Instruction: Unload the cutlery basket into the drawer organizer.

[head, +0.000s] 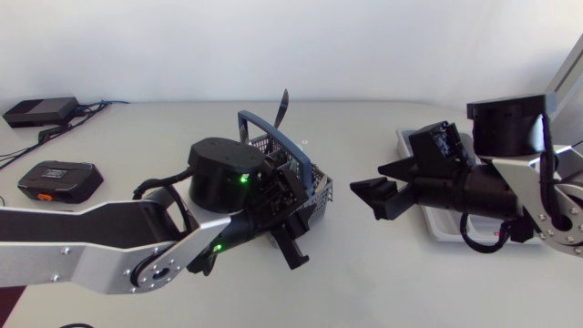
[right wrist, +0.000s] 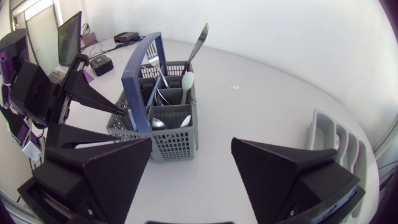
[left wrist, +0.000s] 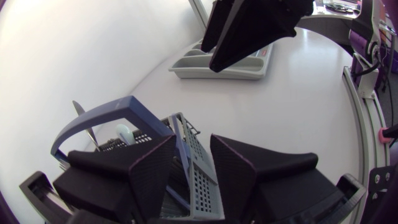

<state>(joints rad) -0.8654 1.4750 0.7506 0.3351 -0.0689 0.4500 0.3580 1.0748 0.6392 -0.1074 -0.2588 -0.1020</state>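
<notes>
near mid-table stands the cutlery basket (head: 319, 187), grey mesh with a blue hoop handle (right wrist: 140, 59). its compartments hold a long metal utensil (right wrist: 200, 43) leaning upright, a white spoon (right wrist: 186, 81) and metal spoons (right wrist: 158, 123). the left gripper (left wrist: 193, 146) is drawn down to a narrow gap above the basket: its fingers are apart, not gripping the side wall. the left arm's wrist (head: 223, 173) hides much of the basket's left half in the head view. the right gripper (head: 372, 185) hangs spread wide with nothing in it, over the white table (head: 364, 282) between the basket and the drawer organizer (right wrist: 333, 134), apart from both. the organizer, a pale grey tray with lengthwise slots, lies toward the table's right end, largely covered from above by the right arm (head: 492, 187). toward the left edge lie a black box with orange trim (head: 59, 180), a second black box (head: 41, 111) and cables (head: 55, 132), well apart from the basket; any print on them is too small to read. a band of tabletop runs behind the basket to the far edge.
</notes>
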